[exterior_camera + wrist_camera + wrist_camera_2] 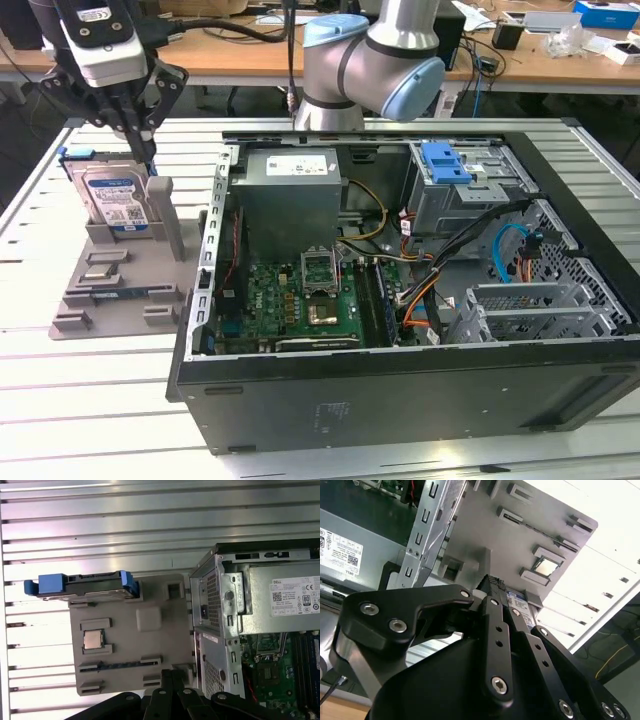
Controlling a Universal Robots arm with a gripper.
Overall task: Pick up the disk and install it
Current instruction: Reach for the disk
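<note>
The disk [113, 201] stands on edge in a slot at the back of a grey fixture [118, 292], on the exterior view's left. It is silver with a white-and-blue label and blue rails along its sides. My gripper [143, 153] hangs just above the disk's top edge, toward its right end, with its fingers together and nothing between them. In the first wrist view the disk [94, 585] is seen edge-on from above, apart from the fingertips [170, 676]. In the second wrist view the disk's label [518, 601] peeks out just past the shut gripper [492, 583].
An open computer case [400, 390] lies right of the fixture, holding a motherboard [300, 300], a power supply [290, 190] and a grey drive bay [470, 195] topped by a blue bracket [445, 163]. The fixture also carries a processor chip [93, 639]. Slatted metal table all around.
</note>
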